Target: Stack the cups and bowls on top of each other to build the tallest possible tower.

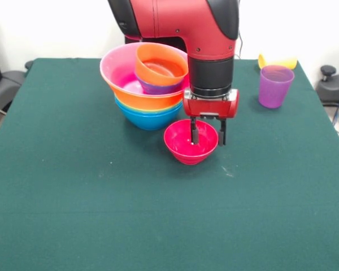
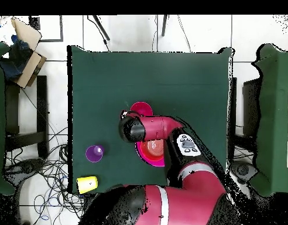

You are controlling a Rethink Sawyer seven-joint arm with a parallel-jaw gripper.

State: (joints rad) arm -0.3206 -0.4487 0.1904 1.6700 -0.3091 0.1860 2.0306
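The tower [image 1: 148, 84] stands at the back centre: a blue bowl at the base, then wide orange and pink bowls, with a small purple bowl and a tilted orange-red bowl [image 1: 160, 64] inside. In front of it sits a crimson bowl [image 1: 183, 145]. My gripper [image 1: 208, 135] is open and lowered over this bowl's right rim, one finger inside and one outside. A translucent purple cup [image 1: 274, 86] stands upright at the right. The yellow cup [image 1: 278, 61] lies on its side behind it. In the overhead view my arm covers most of the tower [image 2: 147, 153] and part of the crimson bowl [image 2: 140, 109].
The green cloth table [image 1: 73, 186] bears everything. In the overhead view the purple cup [image 2: 94, 153] and the yellow cup [image 2: 86, 184] lie near the table's left edge. A cardboard box [image 2: 26, 44] and cables sit on the floor beside the table.
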